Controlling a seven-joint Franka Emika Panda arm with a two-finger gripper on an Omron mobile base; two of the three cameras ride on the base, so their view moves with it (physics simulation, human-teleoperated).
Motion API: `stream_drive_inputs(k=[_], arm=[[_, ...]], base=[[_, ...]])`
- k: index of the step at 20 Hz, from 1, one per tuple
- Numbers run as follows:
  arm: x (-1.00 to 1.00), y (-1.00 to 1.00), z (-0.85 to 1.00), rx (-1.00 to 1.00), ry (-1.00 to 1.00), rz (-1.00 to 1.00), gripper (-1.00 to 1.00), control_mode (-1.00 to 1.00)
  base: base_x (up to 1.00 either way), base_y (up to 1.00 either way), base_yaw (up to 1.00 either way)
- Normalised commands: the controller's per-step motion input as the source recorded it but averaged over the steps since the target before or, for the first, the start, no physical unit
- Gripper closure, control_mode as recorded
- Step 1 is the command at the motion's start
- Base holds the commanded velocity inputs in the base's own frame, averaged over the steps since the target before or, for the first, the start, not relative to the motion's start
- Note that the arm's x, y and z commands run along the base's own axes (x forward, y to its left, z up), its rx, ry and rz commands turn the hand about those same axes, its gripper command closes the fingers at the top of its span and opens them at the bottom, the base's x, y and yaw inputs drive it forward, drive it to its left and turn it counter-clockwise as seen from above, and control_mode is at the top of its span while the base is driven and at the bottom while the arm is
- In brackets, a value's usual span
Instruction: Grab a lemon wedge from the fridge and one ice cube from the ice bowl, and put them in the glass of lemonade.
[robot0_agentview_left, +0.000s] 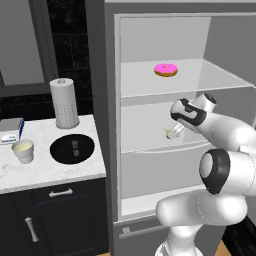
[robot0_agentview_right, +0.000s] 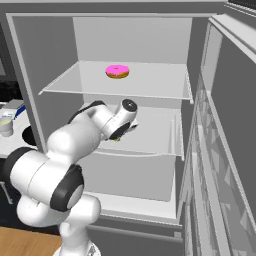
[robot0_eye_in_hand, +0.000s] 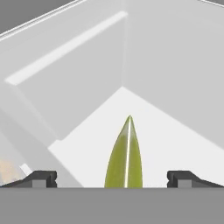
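lemon wedge (robot0_eye_in_hand: 124, 157) between tips | gripper (robot0_eye_in_hand: 112, 178) spread wide | fridge (robot0_agentview_left: 150, 115) middle shelf

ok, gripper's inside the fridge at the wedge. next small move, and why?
Probably close the fingers on the lemon wedge. In the hand view the wedge sits centred between the two fingertips of the gripper, which stand wide apart on either side with clear gaps. The base views show the hand reaching onto the middle shelf of the fridge. If depth looks short, ease forward slightly first.

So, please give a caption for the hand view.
Open gripper straddling the lemon wedge on a fridge shelf.
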Motion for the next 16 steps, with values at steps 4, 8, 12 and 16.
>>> stream_drive_inputs(k=[4,8,12,16], arm=[[0.29,0.12,-0.14,0.0,0.0,0.0,-1.0,-1.0],[0.34,-0.04,0.0,0.0,0.0,0.0,-1.0,-1.0],[0.2,-0.07,-0.01,0.0,0.0,0.0,-1.0,-1.0],[-0.09,-0.01,-0.02,0.0,0.0,0.0,-1.0,-1.0]], base=[[0.0,0.0,0.0],[0.0,0.0,0.0],[0.0,0.0,0.0],[0.0,0.0,0.0]])
